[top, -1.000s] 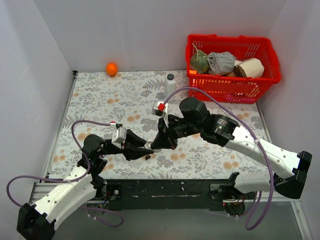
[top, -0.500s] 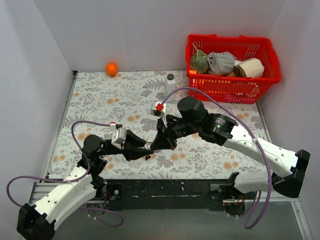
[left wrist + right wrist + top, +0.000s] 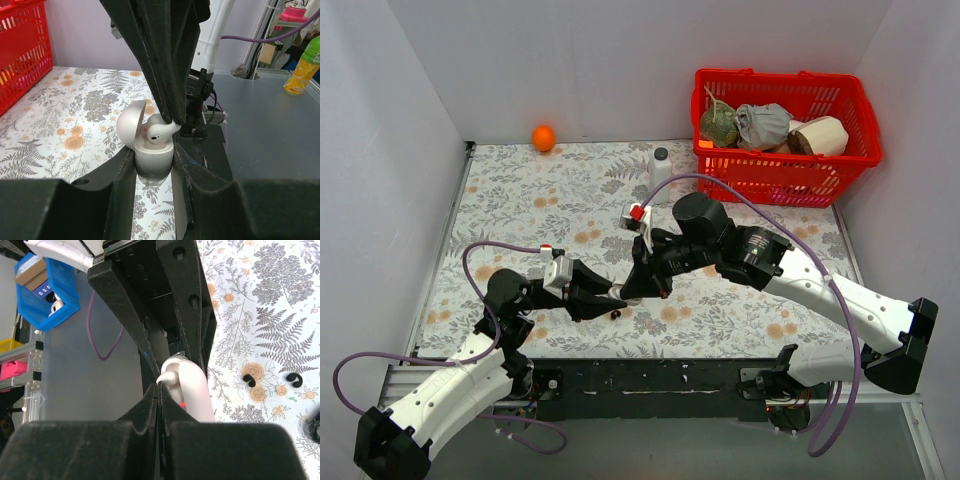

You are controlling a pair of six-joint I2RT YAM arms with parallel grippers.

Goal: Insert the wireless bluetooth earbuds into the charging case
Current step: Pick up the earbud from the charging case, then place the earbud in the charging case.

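Right claw [image 3: 159,399] touches the whitish bean-shaped earbud [image 3: 159,134] directly above the open white pebble-shaped charging case [image 3: 154,153], which the left claw [image 3: 154,169] clamps upright.

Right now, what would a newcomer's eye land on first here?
First, the front middle of the table: the left jaws clamp an open white charging case, and the right jaws touch a whitish earbud right at its mouth. After that, the red basket at the far right corner and the orange ball by the back wall, far left.
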